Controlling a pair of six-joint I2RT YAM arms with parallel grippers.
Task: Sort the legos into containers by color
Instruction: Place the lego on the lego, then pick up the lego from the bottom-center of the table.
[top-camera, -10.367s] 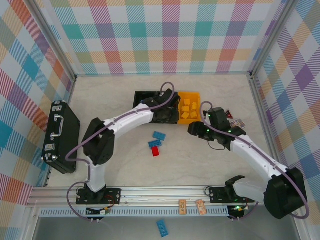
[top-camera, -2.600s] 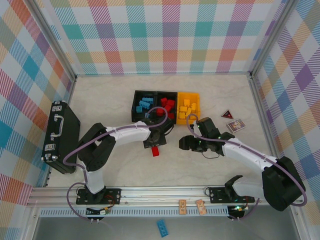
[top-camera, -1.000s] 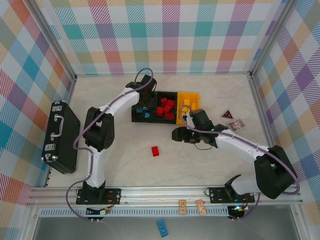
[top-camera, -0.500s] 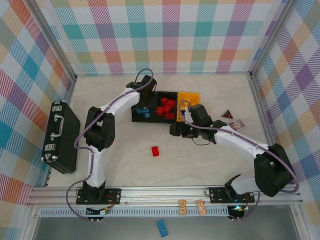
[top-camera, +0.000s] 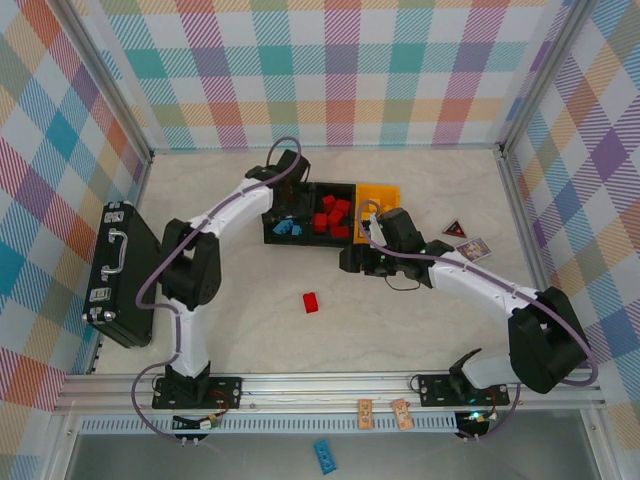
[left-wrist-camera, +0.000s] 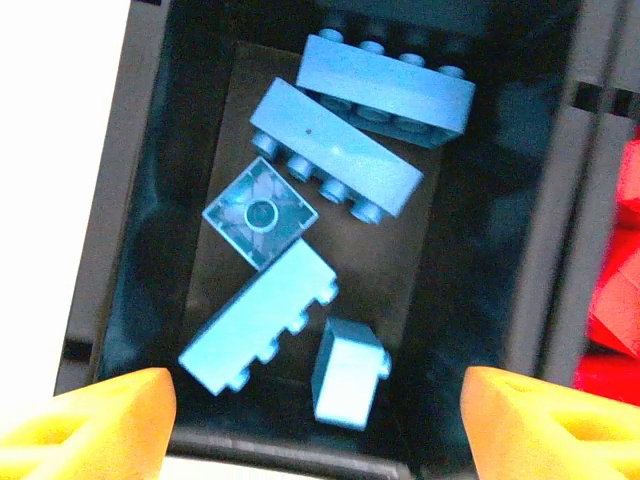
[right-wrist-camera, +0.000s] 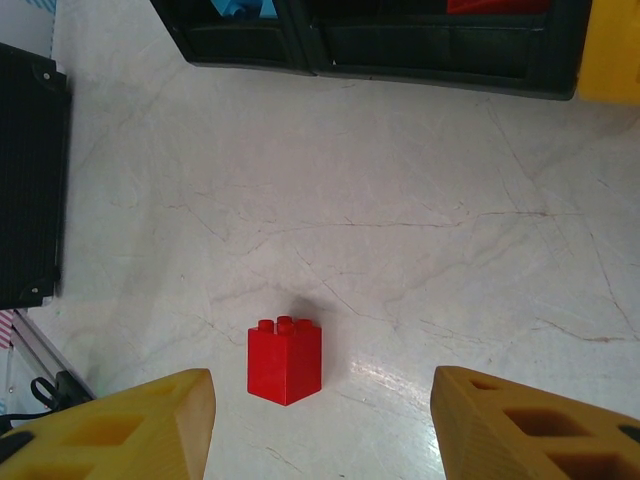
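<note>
**Inspector:** Overhead view first. Where do things stand?

**Operator:** My left gripper (top-camera: 283, 210) hangs over the blue bin (top-camera: 272, 238), at the left end of the row. My right gripper (top-camera: 350, 260) sits just in front of the red bin (top-camera: 325, 240). One red brick (top-camera: 311, 302) lies alone on the tabletop, well apart from the bins and nearer my bases.

**Inspector:** Left wrist view?

**Operator:** My fingers are apart with nothing between them. Below them, five blue bricks (left-wrist-camera: 335, 150) lie loose inside the bin. I judge the blue drop finished.

**Inspector:** Right wrist view?

**Operator:** My fingers are spread wide and empty. The red brick lies on the table ahead of them and untouched.

**Inspector:** Its orientation?

**Operator:** On its side, studs pointing toward the bins, away from my bases. It is a tall, square-based block, so lying down it has a long axis across the table, running roughly front to back.

**Inspector:** The step in hand, and the next move?

**Operator:** In my judgement, fetching this red brick. I would turn the wrist until my fingers face two flat sides, descend astride it, close, then carry it to the red bin.
</note>
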